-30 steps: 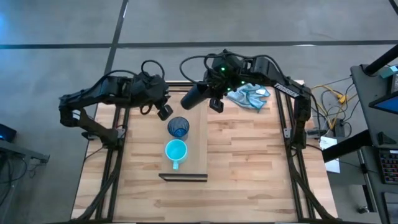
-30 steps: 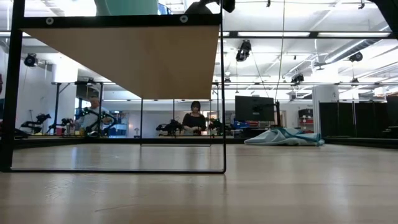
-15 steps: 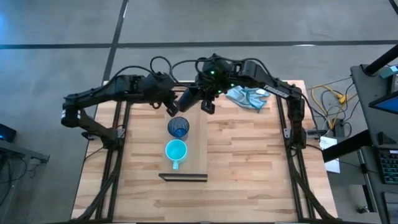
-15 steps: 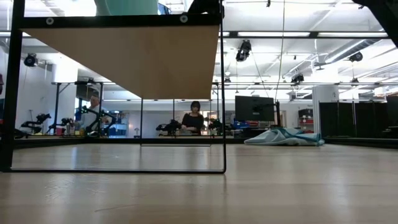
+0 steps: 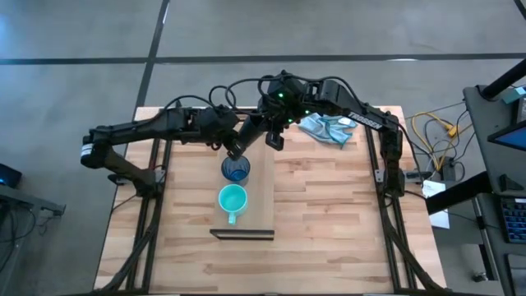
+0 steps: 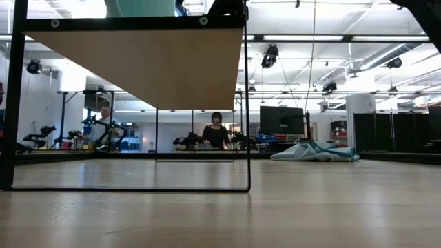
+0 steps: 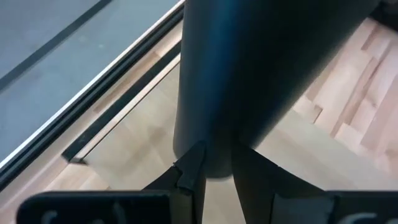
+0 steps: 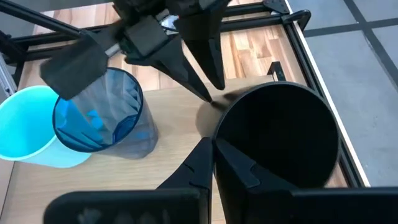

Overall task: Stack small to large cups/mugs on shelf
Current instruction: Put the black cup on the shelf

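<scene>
The black cup [image 5: 253,131] hangs tilted above the far end of the shelf [image 5: 261,197], its mouth toward my right gripper [image 5: 274,138], which is shut on it. My left gripper [image 5: 234,148] has reached in from the table's left. Its narrowly open fingers stand at the cup's base end [image 7: 211,165]. The translucent blue cup [image 5: 236,169] and the turquoise mug [image 5: 233,199] stand upright on the shelf, the mug nearer the table's near edge. My right gripper holds the black cup by its rim [image 8: 214,142], one finger inside the mouth and one outside the wall. The cup is lifted clear of the shelf and tilted, base toward the table's left. My left gripper: I cannot tell whether its fingertips [image 8: 210,96] touch the cup's wall.
A light blue cloth [image 5: 330,127] lies crumpled at the table's far right. The shelf stands raised on a dark frame [image 6: 247,103] over the slatted tabletop [image 5: 345,214]. People show in the room beyond the table in the low view.
My left gripper has travelled toward the table's right, up to the black cup's base end. My right gripper has carried the cup a little toward the table's left, still tilted. The blue cup and the mug have stayed in place.
</scene>
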